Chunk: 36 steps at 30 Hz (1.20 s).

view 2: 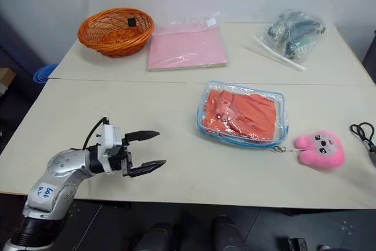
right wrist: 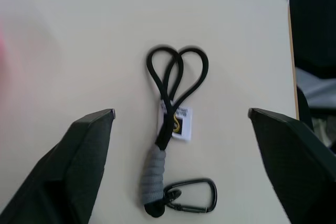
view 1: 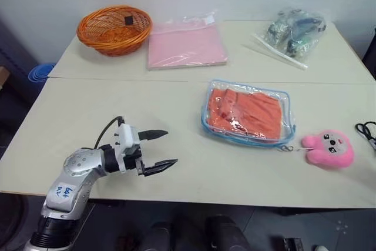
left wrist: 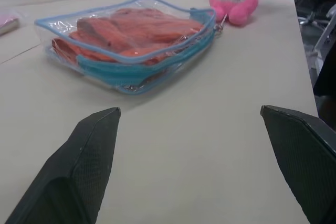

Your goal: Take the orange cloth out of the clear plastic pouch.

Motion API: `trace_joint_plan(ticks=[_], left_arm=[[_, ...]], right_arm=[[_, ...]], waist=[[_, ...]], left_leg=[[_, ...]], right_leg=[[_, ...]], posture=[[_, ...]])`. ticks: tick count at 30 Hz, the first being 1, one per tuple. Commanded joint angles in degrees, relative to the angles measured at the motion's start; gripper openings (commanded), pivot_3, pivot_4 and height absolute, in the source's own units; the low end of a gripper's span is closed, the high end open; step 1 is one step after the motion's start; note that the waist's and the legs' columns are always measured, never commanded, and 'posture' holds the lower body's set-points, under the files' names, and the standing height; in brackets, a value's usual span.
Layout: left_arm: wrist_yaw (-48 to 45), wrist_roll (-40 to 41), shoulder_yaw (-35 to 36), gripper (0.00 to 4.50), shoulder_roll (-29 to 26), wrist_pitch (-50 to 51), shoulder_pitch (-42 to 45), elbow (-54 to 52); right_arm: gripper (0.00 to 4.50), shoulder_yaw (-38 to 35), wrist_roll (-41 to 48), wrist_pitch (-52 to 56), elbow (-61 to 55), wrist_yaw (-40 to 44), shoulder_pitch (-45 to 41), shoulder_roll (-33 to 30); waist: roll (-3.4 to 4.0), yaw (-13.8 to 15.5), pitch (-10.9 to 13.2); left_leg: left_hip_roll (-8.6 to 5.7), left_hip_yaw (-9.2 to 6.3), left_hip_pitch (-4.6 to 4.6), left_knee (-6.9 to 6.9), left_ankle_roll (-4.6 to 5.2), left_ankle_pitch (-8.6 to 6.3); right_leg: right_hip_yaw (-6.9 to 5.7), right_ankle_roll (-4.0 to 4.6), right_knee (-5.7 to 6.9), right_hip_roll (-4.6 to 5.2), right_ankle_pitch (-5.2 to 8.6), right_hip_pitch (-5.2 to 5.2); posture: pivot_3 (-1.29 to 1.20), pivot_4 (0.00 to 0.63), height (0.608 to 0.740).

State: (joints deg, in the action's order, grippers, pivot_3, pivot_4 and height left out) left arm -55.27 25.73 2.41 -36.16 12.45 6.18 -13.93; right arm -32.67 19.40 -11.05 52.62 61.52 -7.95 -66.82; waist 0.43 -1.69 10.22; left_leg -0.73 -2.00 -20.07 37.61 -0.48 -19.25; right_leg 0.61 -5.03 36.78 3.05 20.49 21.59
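One clear plastic pouch point(view 1: 248, 113) with blue trim lies mid-table, the orange cloth point(view 1: 247, 111) folded inside it. Behind stand one orange basket point(view 1: 114, 29) holding a small dark item, one bag with a pink sheet point(view 1: 186, 44), and one bag of dark items point(view 1: 294, 32). Both pincers are spread and empty: the left pincer point(view 1: 158, 150) near the table's front edge, the right pincer point(right wrist: 178, 129) over a black cord point(right wrist: 170, 129).

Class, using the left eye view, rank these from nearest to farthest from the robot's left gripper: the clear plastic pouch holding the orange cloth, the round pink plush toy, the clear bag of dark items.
1. Clear plastic pouch, mid-table.
2. Round pink plush toy, right edge.
3. Clear bag of dark items, far right corner.
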Motion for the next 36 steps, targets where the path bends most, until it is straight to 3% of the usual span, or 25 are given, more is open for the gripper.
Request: trace_joint_plan(ticks=[1,5,8,12,20,26,29,36], left_arm=[[-3.2,-2.6,2.5,4.5,-4.1,-3.7,0.1,5.0],[-3.0,-8.7,2.0,4.5,-7.5,-9.7,5.5,15.0],[-6.5,-8.9,0.3,4.5,-6.8,-12.7,10.8,19.1],[-12.0,-9.1,-5.1,4.5,-2.5,-14.9,19.5,22.5],[-10.8,-22.5,-19.5,4.5,18.6,-27.9,43.4,46.4],[-6.0,-32.4,-25.2,4.5,23.6,-34.7,50.7,60.0],[-1.3,-36.1,-26.1,3.88,25.5,-35.3,54.2,64.9],[8.6,-38.3,-24.5,1.77,27.3,-36.2,52.9,63.5]], right_arm=[[4.47,-8.6,10.4,1.7,-23.3,8.1,10.2,5.4],[4.47,-9.1,16.0,8.8,-53.4,3.1,22.0,15.2],[4.47,-6.0,14.8,7.3,-65.8,2.8,28.6,21.0],[4.47,-2.2,11.8,4.4,-69.6,1.2,32.4,27.5],[4.47,2.1,7.6,2.0,-70.4,-2.7,33.1,31.9],[4.47,2.5,8.5,3.7,-73.9,-6.0,34.8,32.8],[4.5,3.2,7.6,2.9,-74.4,-7.0,36.0,34.0],[4.5,3.8,7.1,4.6,-77.6,-9.9,36.2,33.9]], waist=[[-0.09,0.0,0.0],[-0.07,0.3,0.1],[-0.12,1.1,0.1],[-0.14,2.8,0.1],[-0.26,3.1,0.1],[-0.44,1.6,0.2],[-0.51,2.1,0.3],[-0.52,2.6,0.3]], left_leg=[[0.1,-0.03,0.02,-0.02,-0.03,-0.01],[0.31,-0.15,0.02,-0.01,-0.15,-0.09],[0.34,-0.48,-0.04,-0.01,-0.2,-0.1],[0.26,-0.48,-0.11,0.1,-0.31,-0.1],[0.02,-0.4,-0.31,0.46,-0.12,-0.14],[0.26,-0.23,-0.14,0.31,-0.19,-0.11],[0.23,-0.35,-0.15,0.37,-0.24,-0.06],[0.15,-0.34,-0.21,0.39,-0.17,-0.09]], right_leg=[[0.0,0.0,0.0,-0.1,0.0,-0.01],[0.0,0.03,0.05,-0.31,-0.01,-0.03],[-0.18,0.08,0.06,-0.33,-0.04,0.02],[-0.19,0.06,-0.02,-0.22,-0.06,0.01],[-0.19,-0.11,-0.03,-0.22,-0.14,0.02],[-0.03,-0.09,0.16,-0.5,-0.13,0.15],[-0.09,-0.08,0.27,-0.51,-0.12,0.14],[-0.02,-0.08,0.22,-0.4,-0.12,0.18]], posture=[[0.0,0.15,0.74],[0.0,0.15,0.74],[0.0,0.15,0.74],[0.0,0.15,0.74],[0.0,0.15,0.74],[0.0,0.15,0.74],[0.0,0.15,0.74],[0.0,0.15,0.74]])
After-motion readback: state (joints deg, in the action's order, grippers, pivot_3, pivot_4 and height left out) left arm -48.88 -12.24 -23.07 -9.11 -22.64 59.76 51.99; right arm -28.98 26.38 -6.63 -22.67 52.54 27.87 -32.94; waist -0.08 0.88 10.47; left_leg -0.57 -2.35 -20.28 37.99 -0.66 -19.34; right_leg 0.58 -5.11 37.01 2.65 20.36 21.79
